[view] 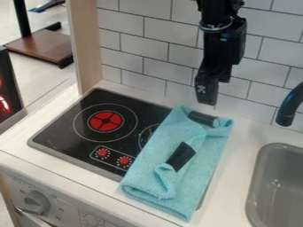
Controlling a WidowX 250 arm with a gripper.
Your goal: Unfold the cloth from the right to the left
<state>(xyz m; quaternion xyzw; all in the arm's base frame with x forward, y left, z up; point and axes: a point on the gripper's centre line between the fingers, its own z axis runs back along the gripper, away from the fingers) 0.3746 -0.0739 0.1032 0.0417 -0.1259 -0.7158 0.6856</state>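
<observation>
One cloth [165,159] lies folded over the right side of the hob [62,135] and onto the desk [235,173]. Its layers overlap, and a small flap curls up near the middle, beside a dark patch [181,155]. A second dark patch [203,118] shows at the far end; you cannot tell what either one is. The gripper [214,92] hangs above the far end of the cloth, in front of the tiled wall [136,66]. Nothing is visible in its jaws; you cannot tell how far apart they stand.

Treat the step in hand as the approach: the grasp is not yet made. Next, select a loose upper layer at the right-hand edge. Align the jaws across that edge, lower them, and close them on the top layer only. If you take both layers, the whole cloth is likely to drag. Lift slightly, then carry the layer left and lay it flat.

Observe the edges. The wall stands close behind the gripper, so descend toward the viewer's side. The sink [254,190] and the tap [286,116] limit travel to the right. The near corner lies close to the desk's front edge; avoid pulling it over. Leftward, the low, flat hob offers the best room for the sweep.
</observation>
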